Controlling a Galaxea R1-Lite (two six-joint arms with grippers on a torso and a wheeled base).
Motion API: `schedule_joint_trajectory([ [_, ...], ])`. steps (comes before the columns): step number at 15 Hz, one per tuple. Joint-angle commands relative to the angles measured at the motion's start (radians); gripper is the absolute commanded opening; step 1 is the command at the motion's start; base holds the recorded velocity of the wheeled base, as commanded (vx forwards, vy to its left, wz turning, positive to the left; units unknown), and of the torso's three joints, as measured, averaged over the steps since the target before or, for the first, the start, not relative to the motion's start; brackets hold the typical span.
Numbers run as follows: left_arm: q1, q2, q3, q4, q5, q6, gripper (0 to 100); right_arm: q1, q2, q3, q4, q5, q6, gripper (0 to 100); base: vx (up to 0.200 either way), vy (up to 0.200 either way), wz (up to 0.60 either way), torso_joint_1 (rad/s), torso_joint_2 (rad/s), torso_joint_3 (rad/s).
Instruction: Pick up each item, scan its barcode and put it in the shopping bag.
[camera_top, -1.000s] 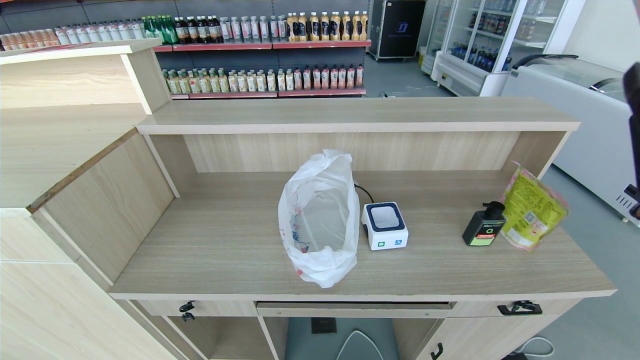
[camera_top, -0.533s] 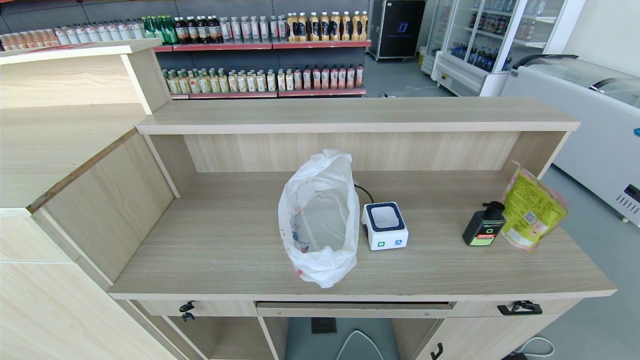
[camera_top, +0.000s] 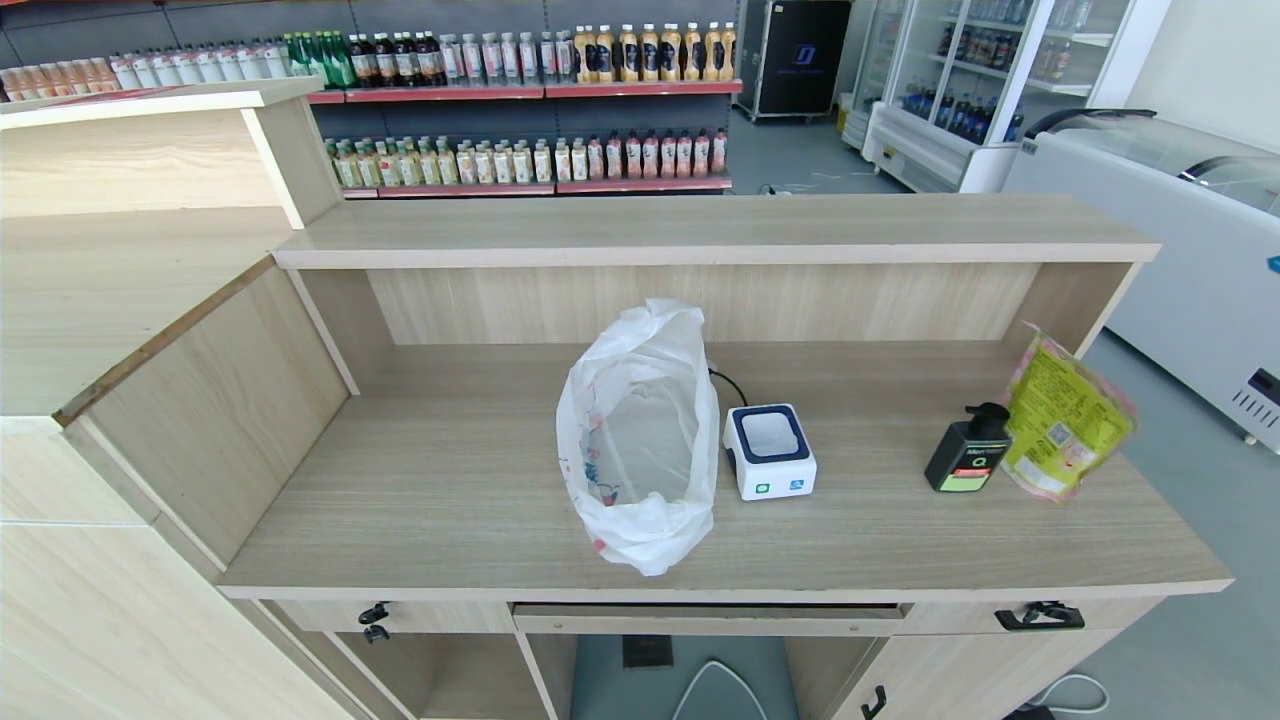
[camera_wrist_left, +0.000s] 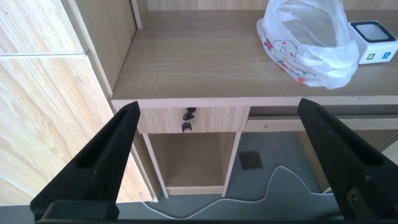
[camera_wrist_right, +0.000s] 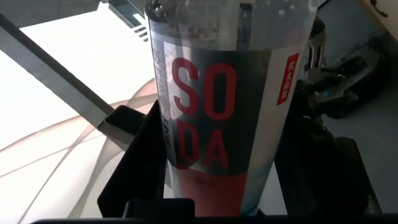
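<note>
— Spotted the shopping bag (camera_top: 640, 440)?
— Yes. Sitting mid-way along the counter (camera_top: 450, 500), white and crumpled, mouth wide open.
— And at its 3 o'clock?
— Found the scanner (camera_top: 768, 450) just beside it, white with a dark rim, window facing up. Farther toward 3 o'clock, well apart from the scanner, see a black pump bottle (camera_top: 968, 450) standing upright. At its 2 o'clock, just beside it, see a yellow-green pouch (camera_top: 1065, 415), tilted, propped at the counter's 3 o'clock end.
— Checked the left gripper (camera_wrist_left: 217, 109)?
— Spread wide. Hanging low before the counter's front edge, looking toward the keyed drawer (camera_wrist_left: 186, 119), with the bag and scanner beyond.
— Right gripper (camera_wrist_right: 221, 155)?
— Clamped around a clear drink bottle (camera_wrist_right: 217, 74) with a grey-and-red label, gripped from both sides. Cannot tell where relative to the counter.
</note>
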Motion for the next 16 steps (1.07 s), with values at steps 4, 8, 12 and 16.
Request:
schedule_joint_trajectory([
  [4, 0.0, 0.001, 0.0, 0.0, 0.0, 0.0, 100, -0.013, 0.005, -0.008, -0.001, 0.009, -0.008, 0, 0.0, 0.0, 0.0, 0.0, 0.0, 0.0],
  [8, 0.0, 0.001, 0.0, 0.0, 0.0, 0.0, 100, -0.155, -0.004, -0.078, -0.001, 0.051, -0.022, 0, 0.0, 0.0, 0.0, 0.0, 0.0, 0.0],
  [12, 0.0, 0.001, 0.0, 0.0, 0.0, 0.0, 100, -0.473, 0.008, -0.052, -0.001, 0.258, -0.283, 0, 0.0, 0.0, 0.0, 0.0, 0.0, 0.0],
  [16, 0.0, 0.001, 0.0, 0.0, 0.0, 0.0, 100, -0.735, 0.014, -0.101, 0.162, 0.253, -0.326, 0, 0.0, 0.0, 0.0, 0.0, 0.0, 0.0],
])
